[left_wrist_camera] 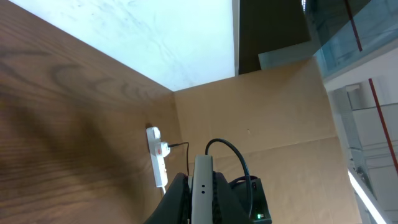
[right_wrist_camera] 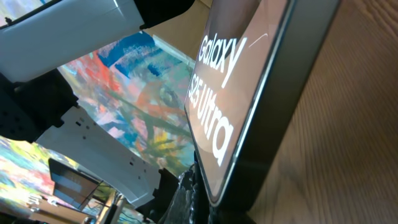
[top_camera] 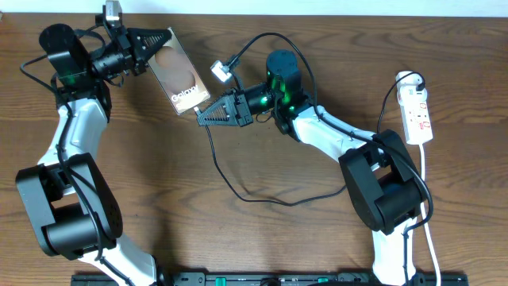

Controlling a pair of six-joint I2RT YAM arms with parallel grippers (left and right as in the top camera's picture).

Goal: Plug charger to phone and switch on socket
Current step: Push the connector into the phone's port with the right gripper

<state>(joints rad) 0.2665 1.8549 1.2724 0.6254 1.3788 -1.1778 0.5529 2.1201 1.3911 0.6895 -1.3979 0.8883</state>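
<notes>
The phone is held up over the table at the back left, its "Galaxy" face showing. My left gripper is shut on its top end; in the left wrist view the phone's pale edge stands between the black fingers. My right gripper is shut at the phone's lower corner, where the charger cable ends; its plug tip is hidden. The phone's screen fills the right wrist view just above my right gripper. The white socket lies at the far right, also the socket in the left wrist view.
The charger cable loops across the middle of the table toward the white plug on the socket. A thicker black robot cable arches over the right arm to its wrist camera. The table's back edge runs along the top.
</notes>
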